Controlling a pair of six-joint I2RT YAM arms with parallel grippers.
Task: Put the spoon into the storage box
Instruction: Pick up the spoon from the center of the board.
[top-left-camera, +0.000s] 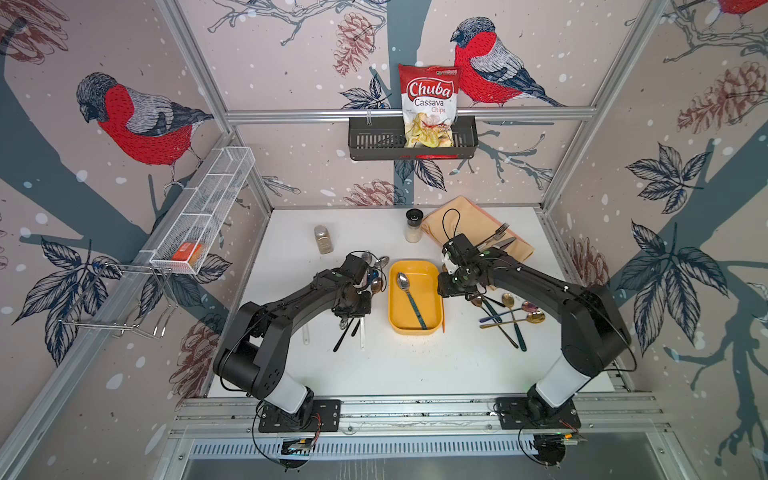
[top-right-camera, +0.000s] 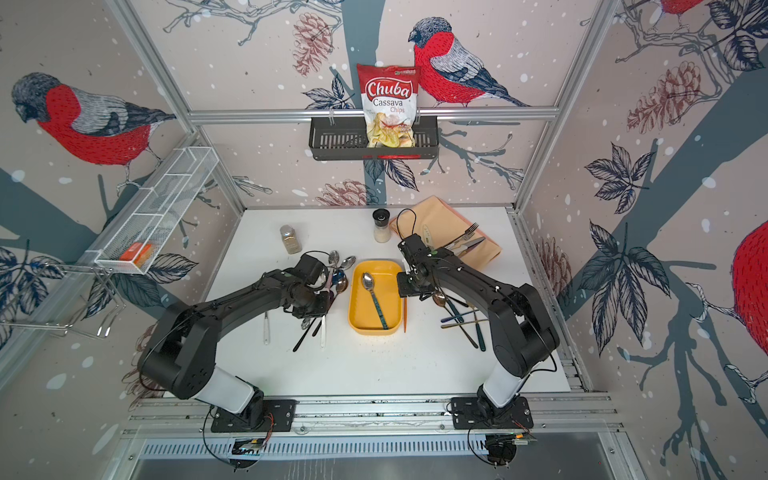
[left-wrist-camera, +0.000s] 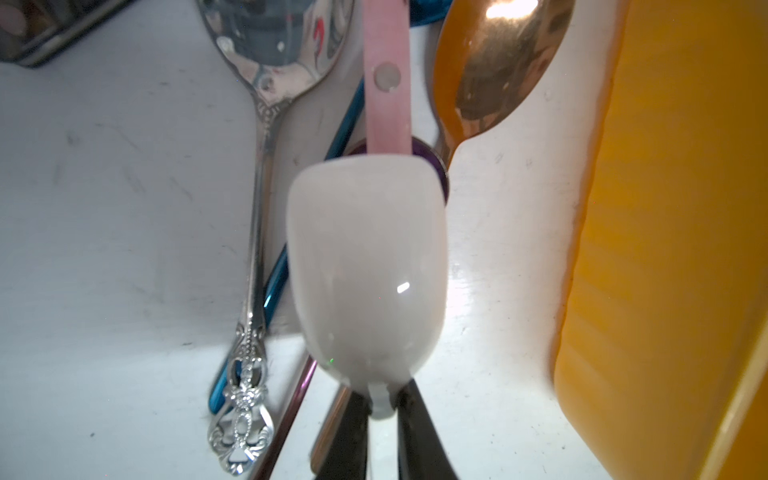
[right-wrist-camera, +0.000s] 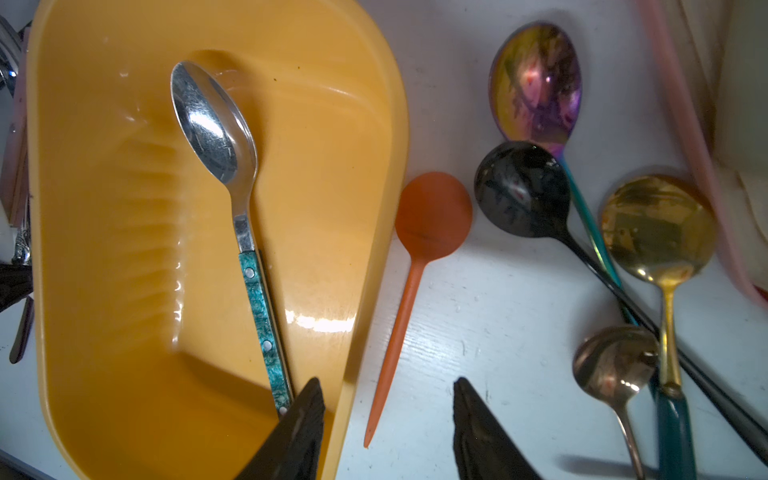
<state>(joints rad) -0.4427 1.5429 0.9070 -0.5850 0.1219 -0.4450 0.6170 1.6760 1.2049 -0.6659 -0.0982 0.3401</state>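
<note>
In both top views, the shallow yellow plastic storage box (top-left-camera: 426, 309) lies lengthwise on the white table (top-left-camera: 415, 365). The loose spoons (top-left-camera: 505, 316) are heaped on either side of it, I judge so that each arm has stock within reach. The box holds one steel spoon with a teal marbled handle (top-left-camera: 411, 299), lying slantwise. On the back wall, the dark slotted basket (top-left-camera: 374, 141) holds a red-and-white bag of cassava chips (top-left-camera: 429, 104). The white wire mesh basket (top-left-camera: 208, 199) at the side holds a small orange carton (top-left-camera: 187, 252).

In the left wrist view, my left gripper (left-wrist-camera: 380, 405) is pinched on the neck of a white spoon with a white handle (left-wrist-camera: 368, 266). That spoon sits above an ornate silver spoon (left-wrist-camera: 257, 208) and a copper-toned spoon (left-wrist-camera: 503, 70), just beside the box's long wall and not over it. Its handle runs along that wall, which I reckon suits laying it in lengthwise.

In the right wrist view, my right gripper (right-wrist-camera: 386, 384) has its fingers apart with nothing between them. One finger is over the box's rim and the other over the table, and a small orange plastic spoon (right-wrist-camera: 432, 212) lies below.
</note>
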